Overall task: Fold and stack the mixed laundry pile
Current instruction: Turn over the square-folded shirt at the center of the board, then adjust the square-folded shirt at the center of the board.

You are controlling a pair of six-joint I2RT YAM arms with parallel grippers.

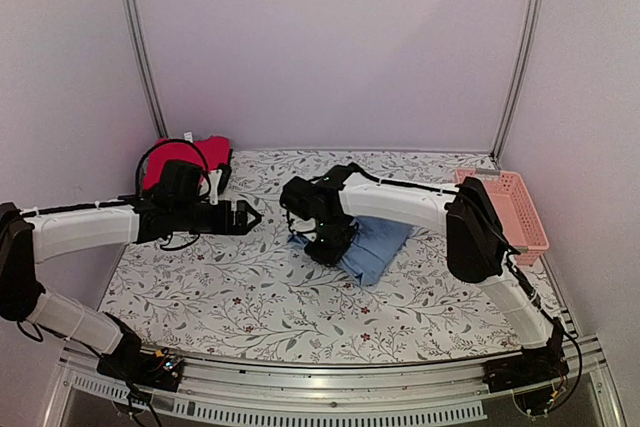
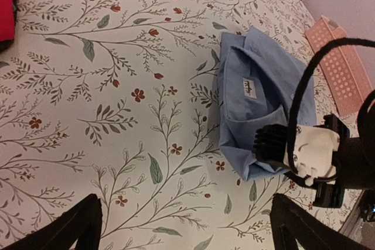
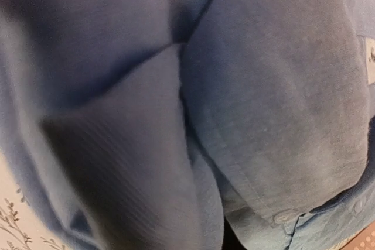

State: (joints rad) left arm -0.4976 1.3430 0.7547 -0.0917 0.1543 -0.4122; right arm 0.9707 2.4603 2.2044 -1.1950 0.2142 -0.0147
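Blue shirt [image 1: 380, 247] folded on floral tablecloth [image 1: 220, 297], pale walls [image 1: 330, 47], left gripper [image 1: 252, 217] open, right gripper [image 2: 270, 144] slightly open

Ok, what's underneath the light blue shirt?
Only the floral tablecloth shows around the light blue shirt, so it lies on that. The folded cloth covers whatever is beneath; nothing sticks out from its visible edges, but a smaller item underneath could not be seen.

My overhead view shows a white tablecloth [image 1: 250, 297], spread flat and printed with leafy sprigs and small red flowers. A pink slatted basket [image 1: 515, 209] sits at 3 o'clock, at the cloth's right edge. Metal posts [image 1: 140, 47] rise at 11 and 1 o'clock against a plain pale wall [image 1: 330, 37]. A metal rail [image 1: 330, 372] runs along 6 o'clock.
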